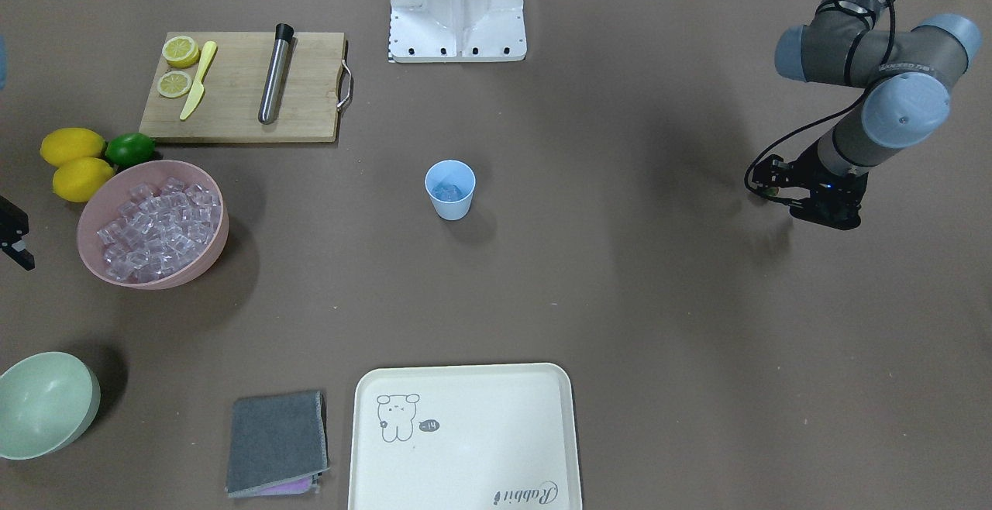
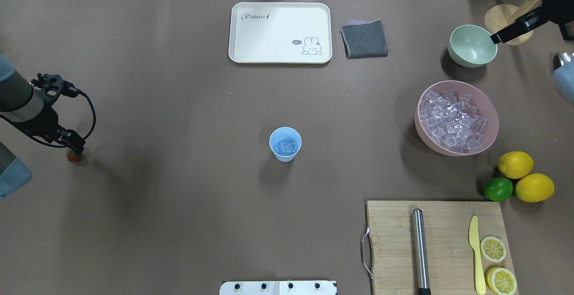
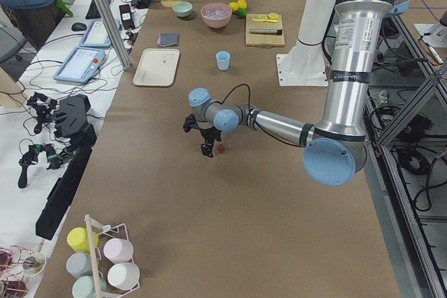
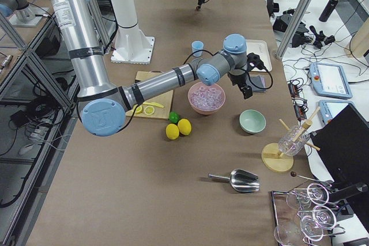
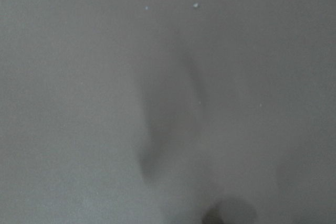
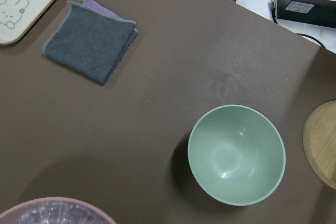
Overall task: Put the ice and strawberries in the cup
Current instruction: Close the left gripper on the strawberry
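Observation:
The light-blue cup (image 2: 285, 144) stands upright mid-table with a few ice cubes in it; it also shows in the front view (image 1: 449, 190). More ice (image 2: 453, 121) fills a pink bowl (image 2: 448, 149). A tiny red strawberry (image 2: 74, 156) lies on the table at the left gripper's (image 2: 76, 148) tip; I cannot tell whether the fingers hold it, or whether the gripper is open or shut. The left wrist view shows only blurred table. The right gripper (image 2: 494, 39) hovers at the pale green bowl's (image 2: 472, 46) edge with nothing seen in it; I cannot tell whether it is open or shut.
A cream tray (image 2: 280, 32) and a folded grey cloth (image 2: 364, 38) lie at the far side. A cutting board (image 2: 444, 236) holds a steel muddler (image 2: 419, 250), a yellow knife and lemon halves. Two lemons (image 2: 515, 165) and a lime (image 2: 497, 189) sit near the pink bowl.

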{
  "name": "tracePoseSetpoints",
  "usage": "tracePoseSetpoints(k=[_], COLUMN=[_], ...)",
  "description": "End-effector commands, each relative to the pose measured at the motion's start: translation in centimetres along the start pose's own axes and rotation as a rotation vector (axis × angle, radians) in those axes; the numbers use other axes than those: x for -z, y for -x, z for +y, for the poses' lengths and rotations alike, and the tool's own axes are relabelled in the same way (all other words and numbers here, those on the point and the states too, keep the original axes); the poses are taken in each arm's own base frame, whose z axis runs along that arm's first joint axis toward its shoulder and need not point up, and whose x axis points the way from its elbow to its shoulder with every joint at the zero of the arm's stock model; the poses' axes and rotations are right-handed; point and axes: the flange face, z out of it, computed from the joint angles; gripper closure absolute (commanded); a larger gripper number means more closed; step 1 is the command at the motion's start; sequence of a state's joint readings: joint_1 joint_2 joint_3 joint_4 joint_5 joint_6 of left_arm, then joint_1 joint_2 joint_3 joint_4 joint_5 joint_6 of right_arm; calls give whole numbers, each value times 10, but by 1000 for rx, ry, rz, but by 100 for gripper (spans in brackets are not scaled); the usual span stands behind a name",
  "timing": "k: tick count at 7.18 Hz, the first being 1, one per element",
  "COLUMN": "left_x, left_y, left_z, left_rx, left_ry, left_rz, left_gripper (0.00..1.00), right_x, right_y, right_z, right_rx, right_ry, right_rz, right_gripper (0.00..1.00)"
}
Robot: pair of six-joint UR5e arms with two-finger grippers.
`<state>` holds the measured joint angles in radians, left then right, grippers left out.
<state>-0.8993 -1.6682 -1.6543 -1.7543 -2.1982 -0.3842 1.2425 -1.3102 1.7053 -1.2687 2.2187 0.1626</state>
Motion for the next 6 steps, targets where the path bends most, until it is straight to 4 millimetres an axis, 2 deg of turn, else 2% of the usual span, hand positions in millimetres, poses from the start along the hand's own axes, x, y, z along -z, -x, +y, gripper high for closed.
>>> tracePoseSetpoints(k=[1, 3, 4, 5, 6], left_x=[-5, -10, -9, -11, -12], left_y=[-3, -9, -13, -11, -14], left_z=[4, 6, 7, 11, 11], left_rx=[-5, -15, -22, -21, -27], left_ry=[10, 20, 19, 27, 29], left_rz=[0, 2, 9, 13, 14], left_gripper=[14, 13, 7, 11, 28], right_x=[-1, -1, 1, 2, 2], right_y=[3, 4, 3, 5, 4], right_z=[-3, -4, -3, -3, -2], right_rx=[6, 6, 8, 11, 9], right_ry=[-3, -4, -6, -9, -7], right_rz=[3, 5, 7, 7, 7], right_gripper=[0, 0, 0, 0, 0])
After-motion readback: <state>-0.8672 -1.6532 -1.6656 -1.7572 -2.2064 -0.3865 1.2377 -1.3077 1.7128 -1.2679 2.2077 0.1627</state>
